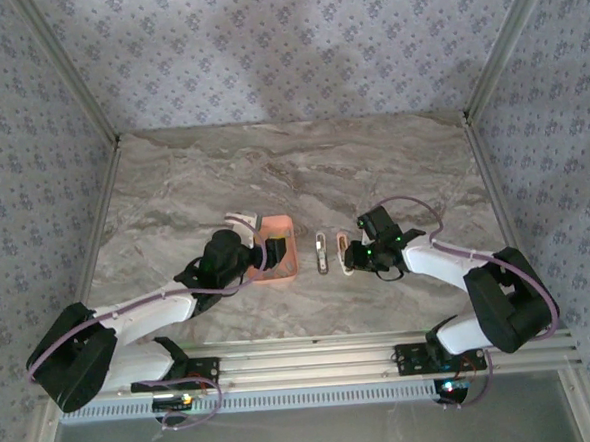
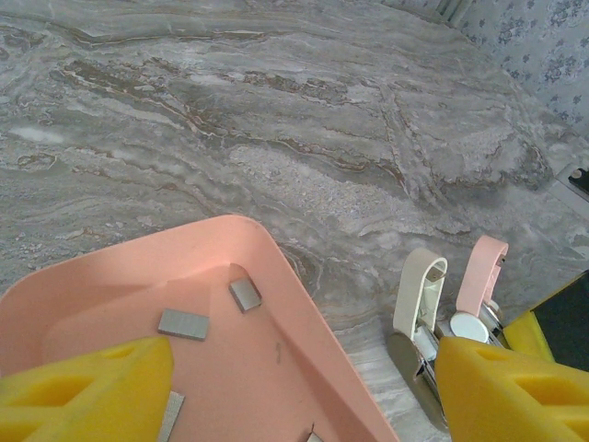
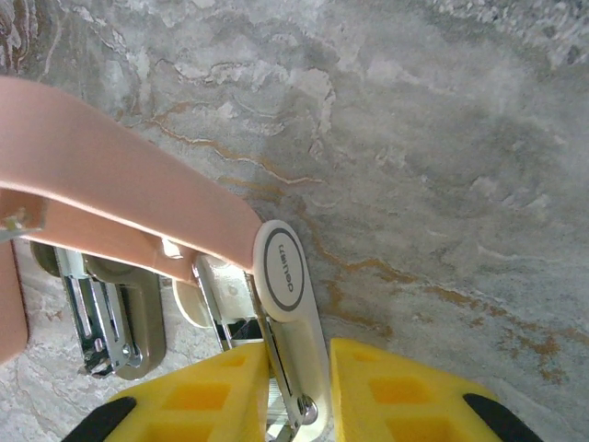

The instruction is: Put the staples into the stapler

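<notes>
Stapler (image 3: pixel 281 267) pinched by right end effector (image 3: pixel 299 391), second stapler (image 3: pixel 138 318) beside, left end effector (image 2: pixel 304 396) spread over staples (image 2: pixel 183 323) in tray (image 2: pixel 241 368)

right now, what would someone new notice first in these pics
The salmon-orange tray stands out near the middle of the table, with grey staples lying in it under the open left gripper. Just right of it, the right gripper clamps the small stapler.

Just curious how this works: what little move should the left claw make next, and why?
Probably lower the open left claw onto a staple strip in the salmon tray. The strips lie loose there, the left claw holds nothing, and the right claw appears to grip the stapler, ready for loading.
</notes>
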### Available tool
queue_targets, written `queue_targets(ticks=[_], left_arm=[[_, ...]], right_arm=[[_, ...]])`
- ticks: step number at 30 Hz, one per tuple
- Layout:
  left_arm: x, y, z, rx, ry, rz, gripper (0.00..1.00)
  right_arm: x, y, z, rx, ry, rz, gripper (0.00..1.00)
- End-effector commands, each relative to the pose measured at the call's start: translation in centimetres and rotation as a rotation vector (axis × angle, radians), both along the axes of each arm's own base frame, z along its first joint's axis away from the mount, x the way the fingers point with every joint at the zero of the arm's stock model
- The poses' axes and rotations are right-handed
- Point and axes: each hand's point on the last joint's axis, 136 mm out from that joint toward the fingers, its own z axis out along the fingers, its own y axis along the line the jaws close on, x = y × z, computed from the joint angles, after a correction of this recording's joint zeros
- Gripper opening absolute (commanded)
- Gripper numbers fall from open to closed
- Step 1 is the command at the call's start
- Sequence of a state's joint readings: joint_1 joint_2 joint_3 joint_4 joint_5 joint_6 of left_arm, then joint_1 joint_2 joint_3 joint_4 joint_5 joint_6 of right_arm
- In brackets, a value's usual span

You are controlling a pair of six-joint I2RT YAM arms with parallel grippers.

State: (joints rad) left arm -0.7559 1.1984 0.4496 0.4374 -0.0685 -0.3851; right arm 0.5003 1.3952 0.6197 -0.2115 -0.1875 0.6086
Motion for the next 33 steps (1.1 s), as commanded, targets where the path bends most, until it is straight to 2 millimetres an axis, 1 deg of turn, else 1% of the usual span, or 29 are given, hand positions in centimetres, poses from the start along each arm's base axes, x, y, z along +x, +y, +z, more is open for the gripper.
queue_targets(ticks=[1,5,9,16,24,30,33], left_arm=[[-0.1,-0.1,0.0,0.011,-0.008,-0.006,0.75],[-0.1,-0.3,-0.2,0.008,-0.002,-0.010,0.75],[-0.2,-0.2,-0.1,0.004,-0.003,-0.010,0.75],[-0.4,0.1,-0.1,0.005,-0.005,-0.005,0.75],[-0.5,0.6,-0.3,0.002,0.001,0.016,0.75],[-0.5,1.0,-0.5,-0.005,0.010,0.036,0.77],[-0.5,1.2,-0.6,-0.003,0.015,0.043,0.81]], right_arm=[[-1.3,-0.7,-0.2,-0.045,0.030,0.019,0.25],[-1.2,-0.6,0.5,-0.045,0.015,0.022,0.30],[-0.9,-0.5,1.1,-0.037,-0.005,0.023,0.31],[-1.3,-0.4,0.4,-0.040,0.014,0.038,0.29],[-1.4,-0.4,-0.3,-0.057,0.028,0.040,0.30],[-1.3,-0.3,0.3,-0.085,0.012,0.046,0.32],[-1.1,-0.3,0.9,-0.100,-0.009,0.049,0.32]])
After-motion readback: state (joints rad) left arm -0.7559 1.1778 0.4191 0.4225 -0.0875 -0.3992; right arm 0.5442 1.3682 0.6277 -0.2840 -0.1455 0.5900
